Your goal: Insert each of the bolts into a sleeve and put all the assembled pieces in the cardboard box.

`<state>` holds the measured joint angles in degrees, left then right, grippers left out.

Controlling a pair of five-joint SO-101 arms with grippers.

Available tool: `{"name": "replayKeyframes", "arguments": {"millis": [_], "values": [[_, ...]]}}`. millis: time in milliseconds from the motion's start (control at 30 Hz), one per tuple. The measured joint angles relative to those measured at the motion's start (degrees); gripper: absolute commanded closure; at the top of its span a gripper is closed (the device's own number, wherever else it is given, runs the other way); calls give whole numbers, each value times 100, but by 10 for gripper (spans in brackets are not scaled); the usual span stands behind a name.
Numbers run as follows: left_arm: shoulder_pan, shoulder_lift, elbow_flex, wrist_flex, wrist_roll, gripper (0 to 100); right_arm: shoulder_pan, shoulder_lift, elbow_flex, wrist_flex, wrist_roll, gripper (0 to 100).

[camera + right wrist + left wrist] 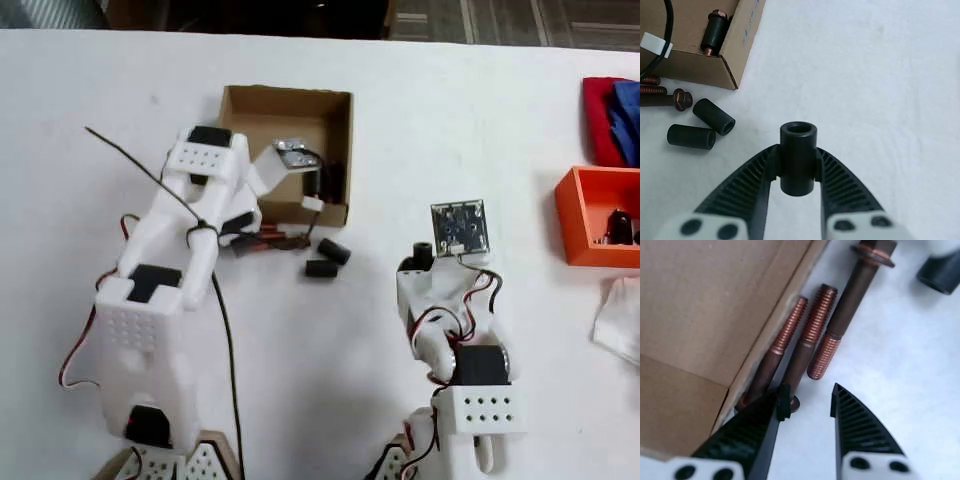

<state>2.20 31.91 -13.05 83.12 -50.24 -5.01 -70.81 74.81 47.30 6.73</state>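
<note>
Three copper bolts [812, 332] lie side by side on the table against the outer wall of the cardboard box [700, 315]. My left gripper [809, 399] hovers open just over the head ends of two of them, with nothing between its fingers. My right gripper [798, 165] is shut on a black sleeve [798, 155], held upright with its bore facing up, to the right of the box [285, 105]. Two loose black sleeves [714, 116] [691, 136] lie near the bolts [272, 238]. One bolt-in-sleeve piece [715, 32] lies inside the box.
An orange bin [575, 215] stands at the right edge with dark parts in it. Red and blue cloth [610, 115] lies behind it and a white cloth [622, 315] in front. A black cable [225, 330] runs along the left arm.
</note>
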Motion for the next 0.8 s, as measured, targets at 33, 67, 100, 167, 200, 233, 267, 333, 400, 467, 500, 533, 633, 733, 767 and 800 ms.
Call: {"name": "replayKeyframes", "arguments": {"millis": [33,67,100,167,200,233,267,333,400,467,500,533,633,733,767,800], "values": [[0,0,0,0,0,834,0,0,0,0,0,975],[-9,0,0,0,0,834,0,0,0,0,0,975],[-9,0,0,0,0,834,0,0,0,0,0,975],[-9,0,0,0,-44,834,0,0,0,0,0,975],[-9,0,0,0,-97,834,0,0,0,0,0,975],[-9,0,0,0,-141,834,0,0,0,0,0,975],[-18,0,0,0,-158,834,0,0,0,0,0,975],[-18,0,0,0,-185,834,0,0,0,0,0,975],[-18,0,0,0,-185,834,0,0,0,0,0,975],[-26,0,0,9,-193,834,0,0,35,0,0,975],[-26,0,0,44,-193,834,0,0,79,0,0,975],[-26,0,0,70,-193,834,0,0,97,0,0,975],[-26,0,0,88,-193,834,0,0,88,0,0,975],[-26,0,-9,88,-237,838,9,0,88,0,0,975],[-26,0,-9,88,-281,838,0,0,88,0,0,975],[-26,0,-9,88,-299,838,0,0,88,0,0,975]]}}
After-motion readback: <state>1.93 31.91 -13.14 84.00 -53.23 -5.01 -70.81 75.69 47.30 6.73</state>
